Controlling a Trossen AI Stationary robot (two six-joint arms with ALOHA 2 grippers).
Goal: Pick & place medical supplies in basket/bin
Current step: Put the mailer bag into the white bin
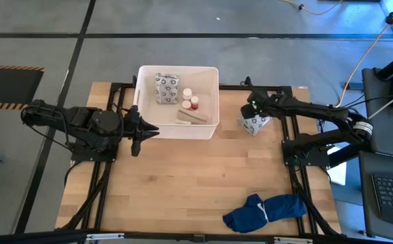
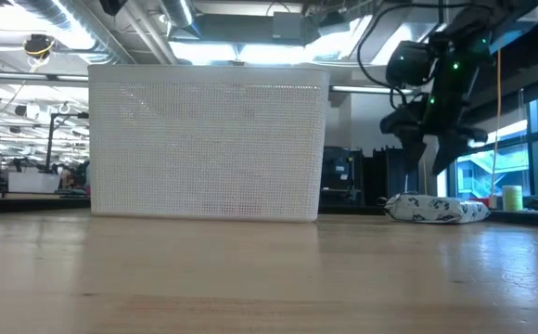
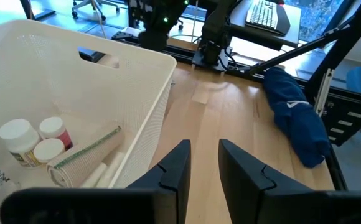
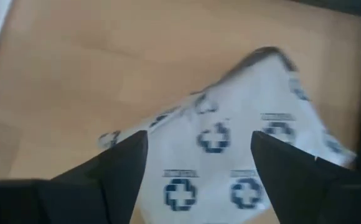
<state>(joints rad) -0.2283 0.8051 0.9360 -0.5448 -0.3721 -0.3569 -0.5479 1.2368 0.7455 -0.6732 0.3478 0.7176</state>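
Right wrist view shows the right pincer spread wide above the last white printed packet, which lies on the table just right of the white bin. Best to drop straight down, straddle the packet's middle and pinch firmly, as the soft packet may sag. The left pincer, fingers slightly apart, waits at the bin's near-left wall. The table is pale wood; a blue cloth bundle lies near, a workshop room beyond.

Overhead, table-level, two wrist cameras
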